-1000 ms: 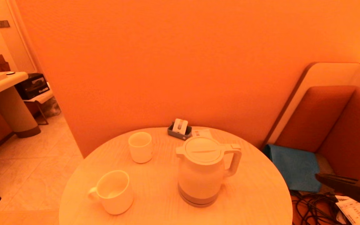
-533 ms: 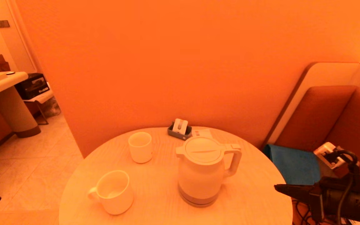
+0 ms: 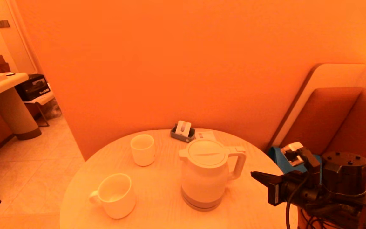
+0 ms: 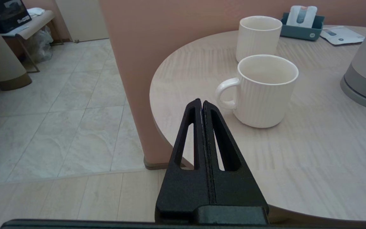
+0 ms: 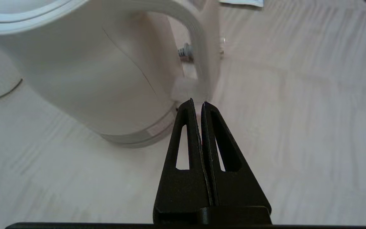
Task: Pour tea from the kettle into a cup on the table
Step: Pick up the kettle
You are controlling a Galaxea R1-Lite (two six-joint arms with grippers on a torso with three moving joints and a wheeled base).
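Observation:
The white kettle (image 3: 203,175) stands upright on the round pale wood table (image 3: 157,203), its loop handle (image 3: 240,162) turned to the right. The small handleless cup (image 3: 142,149) sits behind and to the left of it. My right gripper (image 3: 253,174) hovers over the table's right edge, a short way from the handle and level with its lower part; in the right wrist view the right gripper (image 5: 197,103) points at the handle (image 5: 202,47), shut, holding nothing. My left gripper (image 4: 201,101) is shut and empty off the table's left front edge, near the mug (image 4: 267,90).
A wider white mug (image 3: 117,194) with a side handle stands at the front left. A grey card holder (image 3: 183,130) and a leaflet (image 3: 205,135) lie at the back by the orange wall. A blue cloth (image 3: 275,156) lies on the bench at right.
My right arm has come down and moved left, its fingertips now close to the kettle's handle. The kettle, cup and mug have not moved.

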